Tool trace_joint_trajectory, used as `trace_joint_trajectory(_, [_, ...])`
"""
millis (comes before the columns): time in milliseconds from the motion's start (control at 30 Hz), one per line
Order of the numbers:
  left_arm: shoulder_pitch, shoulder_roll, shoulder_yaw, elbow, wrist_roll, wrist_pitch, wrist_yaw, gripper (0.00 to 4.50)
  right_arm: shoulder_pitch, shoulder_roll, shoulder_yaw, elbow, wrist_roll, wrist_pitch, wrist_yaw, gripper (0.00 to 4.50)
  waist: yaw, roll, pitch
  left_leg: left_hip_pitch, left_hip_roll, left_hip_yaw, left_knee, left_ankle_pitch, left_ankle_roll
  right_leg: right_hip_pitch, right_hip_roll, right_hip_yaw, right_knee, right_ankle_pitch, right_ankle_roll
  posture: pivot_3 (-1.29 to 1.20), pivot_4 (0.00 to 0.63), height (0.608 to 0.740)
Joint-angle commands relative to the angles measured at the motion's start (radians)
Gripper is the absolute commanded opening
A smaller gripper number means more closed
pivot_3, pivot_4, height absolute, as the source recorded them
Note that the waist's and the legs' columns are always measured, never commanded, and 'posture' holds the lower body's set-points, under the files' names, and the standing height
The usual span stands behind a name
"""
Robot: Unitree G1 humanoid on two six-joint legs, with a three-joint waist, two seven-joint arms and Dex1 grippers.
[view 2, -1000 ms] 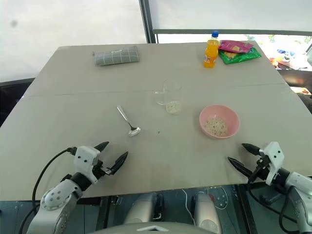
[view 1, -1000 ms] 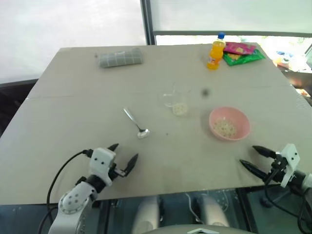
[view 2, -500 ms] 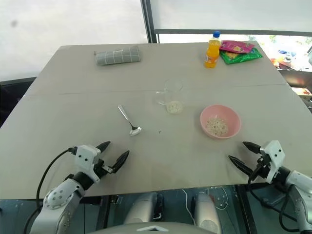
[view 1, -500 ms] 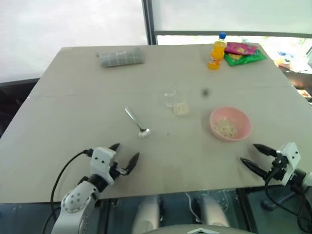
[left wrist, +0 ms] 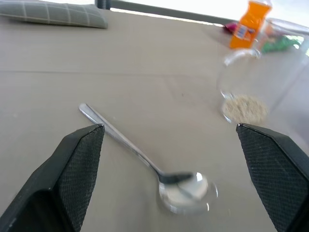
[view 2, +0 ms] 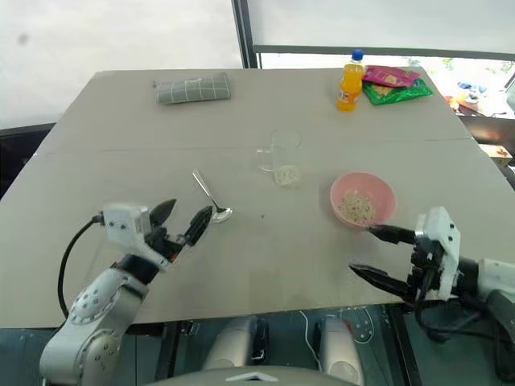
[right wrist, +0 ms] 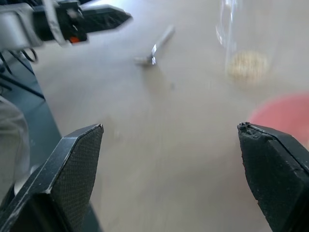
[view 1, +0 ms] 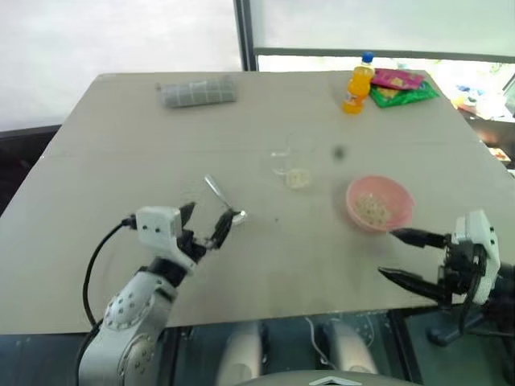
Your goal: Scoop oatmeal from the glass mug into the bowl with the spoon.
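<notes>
The broad beige table (view 2: pixel 265 249) is carrying everything, and nothing on it is being held. Along its far edge a folded grey checked cloth (view 2: pixel 192 87) is lying toward the left corner, while an orange drink bottle (view 2: pixel 349 81) is standing toward the right corner with bright snack packets (view 2: pixel 394 85) just beside it.

Nearer the right edge the pink bowl (view 2: pixel 363 199) is sitting with a few oat flakes already in it. At the table's middle the glass mug (view 2: pixel 279 159) is standing upright, a small heap of oatmeal (left wrist: pixel 245 107) lying in its bottom. Left of the mug, apart from it, the spoon (view 2: pixel 211 198) is lying flat, its oval end pointing toward the near edge and its handle toward the far-left corner.

The left gripper (view 2: pixel 181 221) is hovering over the near-left part of the table with jaws spread wide and empty, just short of the spoon. The right gripper (view 2: pixel 381 257) is likewise gaping and empty at the near-right edge, just short of the bowl.

The step in hand looks like the approach to pick up the spoon. The next move probably calls for lowering the left jaws to straddle the thin handle and pinching it cleanly off the flat surface.
</notes>
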Motion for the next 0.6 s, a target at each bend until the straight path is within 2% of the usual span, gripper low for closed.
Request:
trace_joint_trajectory(33, [-0.061, -0.013, -0.032, -0.032, 0.031, 0.106, 0.098, 4.50, -0.057, -0.006, -0.015, -0.040, 0.066, 0.037, -0.066, 4.47, 0.000, -0.003, 0.001, 0.000, 0.000, 0.000, 0.000, 0.000, 0.000, 0.000, 0.000, 0.000, 0.000, 0.000, 0.000, 0.00, 0.150, 0.740])
trace_joint_trajectory(267, [-0.261, -0.029, -0.123, 0.037, 0.144, 0.390, 0.245, 4.50, -0.105, 0.004, 0.011, -0.017, 0.036, 0.043, -0.084, 4.47, 0.002, -0.005, 0.002, -0.002, -0.003, -0.003, -0.001, 0.000, 0.000, 0.001, 0.001, -0.001, -0.003, 0.002, -0.002, 0.00, 0.150, 0.740])
trace_joint_trajectory(600, [-0.399, -0.169, -0.019, 0.117, 0.197, 0.702, 0.310, 4.50, -0.112, -0.004, -0.006, 0.000, 0.028, 0.039, -0.079, 4.47, -0.001, -0.006, 0.002, 0.000, -0.004, -0.007, 0.000, 0.000, 0.000, 0.004, 0.001, -0.004, -0.002, 0.002, -0.003, 0.00, 0.150, 0.740])
